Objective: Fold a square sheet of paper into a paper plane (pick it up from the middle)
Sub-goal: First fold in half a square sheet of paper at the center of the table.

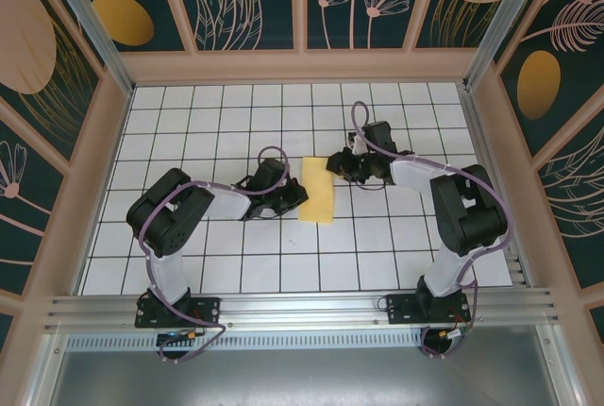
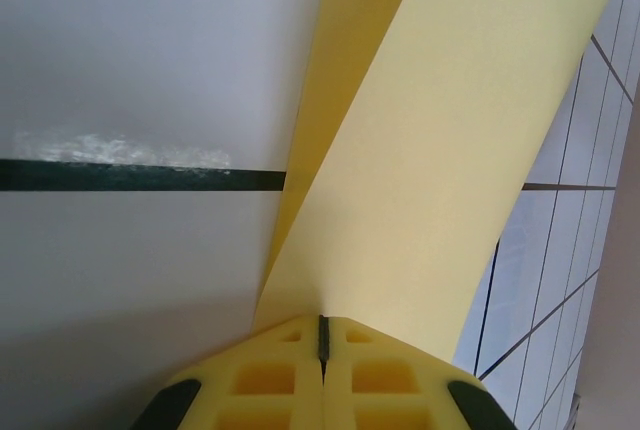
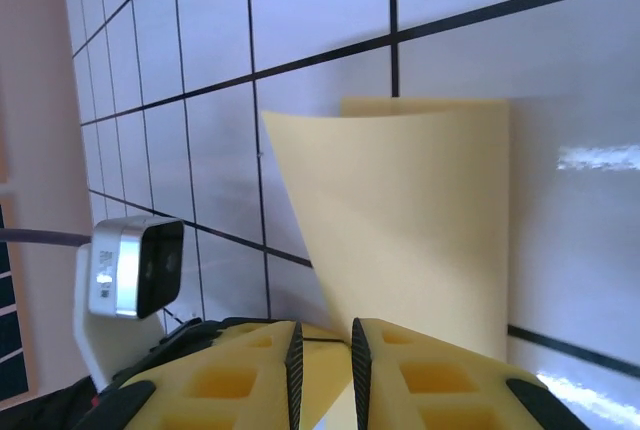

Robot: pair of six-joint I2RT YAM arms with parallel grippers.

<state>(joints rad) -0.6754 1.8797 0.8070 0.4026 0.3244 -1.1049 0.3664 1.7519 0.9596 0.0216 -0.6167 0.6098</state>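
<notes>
Centre of the top view: the folded yellow sheet of paper (image 1: pixel 317 191) sits between both claws, its left edge pinched in the closed left gripper (image 2: pixel 322 335), its upper end meeting the narrowly parted right gripper (image 3: pixel 322 350).

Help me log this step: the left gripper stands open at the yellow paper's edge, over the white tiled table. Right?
No: the left gripper is shut on the edge of the yellow paper, over the white tiled table. The left wrist view shows its jaws closed on it.
</notes>
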